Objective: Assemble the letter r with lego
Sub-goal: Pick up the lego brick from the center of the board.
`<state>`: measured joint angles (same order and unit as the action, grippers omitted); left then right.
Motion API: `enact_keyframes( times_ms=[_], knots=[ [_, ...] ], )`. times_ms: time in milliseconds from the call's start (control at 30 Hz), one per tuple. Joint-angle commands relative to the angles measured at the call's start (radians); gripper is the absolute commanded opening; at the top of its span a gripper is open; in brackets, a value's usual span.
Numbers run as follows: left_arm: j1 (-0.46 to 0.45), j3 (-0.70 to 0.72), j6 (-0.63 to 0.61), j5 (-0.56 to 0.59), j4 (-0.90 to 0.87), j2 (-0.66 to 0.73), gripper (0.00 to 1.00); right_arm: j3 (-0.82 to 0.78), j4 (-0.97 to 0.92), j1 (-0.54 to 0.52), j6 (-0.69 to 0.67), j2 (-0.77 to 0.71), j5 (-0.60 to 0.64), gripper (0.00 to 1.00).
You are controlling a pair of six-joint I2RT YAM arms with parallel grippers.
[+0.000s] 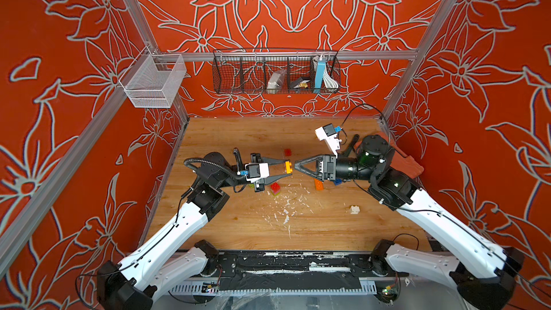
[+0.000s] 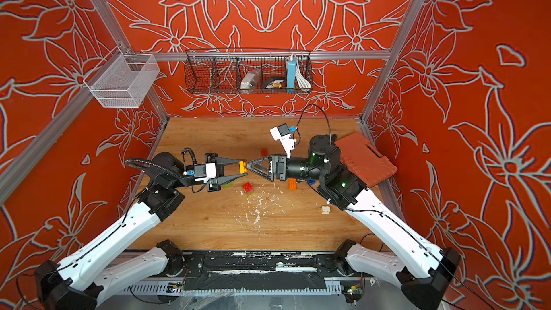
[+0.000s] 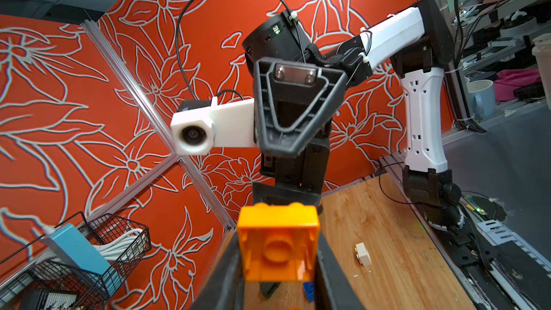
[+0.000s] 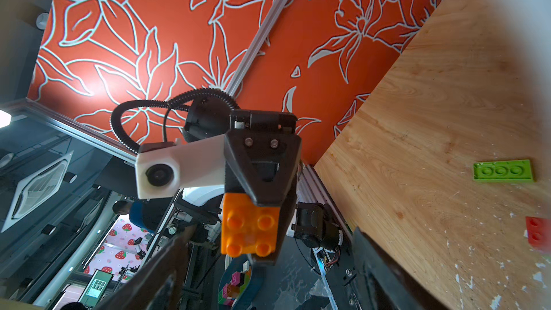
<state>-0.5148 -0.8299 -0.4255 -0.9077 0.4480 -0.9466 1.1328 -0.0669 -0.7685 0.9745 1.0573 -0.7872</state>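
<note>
Your left gripper (image 1: 285, 169) is clamped on the orange brick (image 1: 288, 166) and holds it in the air over the middle of the worktop (image 1: 238, 219), studs facing the right arm. Your right gripper (image 1: 298, 164) is turned on its side, tips just beside the brick; the right wrist view shows its fingers (image 4: 381, 275) spread wide with nothing gripped.

Around and below:
- Red brick (image 1: 275, 187) under the meeting point, lime green showing beneath it.
- Lime green plate (image 4: 502, 170) flat on the wood, mostly hidden under the left gripper in both top views.
- Second red brick (image 1: 287, 152) toward the far edge.
- Long orange brick (image 1: 318, 184) and blue brick (image 1: 337, 181) partly covered by the right arm.
- White brick (image 1: 354, 209) alone, toward the right edge.
- Orange-red ribbed case (image 2: 365, 159) against the right edge, behind the right arm's elbow.

Surface: pale wood, white paint flecks (image 1: 286, 213) scattered from the middle toward the front edge.

Room: red floral walls on an aluminium frame. A black wire basket (image 1: 275, 73) hangs on the back wall; a white mesh basket (image 1: 153, 80) hangs at the far left corner.
</note>
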Motion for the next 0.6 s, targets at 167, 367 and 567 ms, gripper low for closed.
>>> enact_keyframes(
  times_ms=[167,367,567],
  knots=[
    [0.007,-0.026,-0.043,-0.045,-0.017,-0.006,0.00,0.021,0.086,-0.035,0.051,0.010,-0.016,0.76],
    [0.007,-0.024,-0.037,-0.046,-0.012,-0.007,0.00,0.032,0.083,-0.042,0.056,0.018,-0.027,0.67],
    [0.007,-0.028,-0.033,-0.049,-0.013,-0.006,0.00,0.027,0.081,-0.052,0.055,0.021,-0.029,0.57]
  ],
)
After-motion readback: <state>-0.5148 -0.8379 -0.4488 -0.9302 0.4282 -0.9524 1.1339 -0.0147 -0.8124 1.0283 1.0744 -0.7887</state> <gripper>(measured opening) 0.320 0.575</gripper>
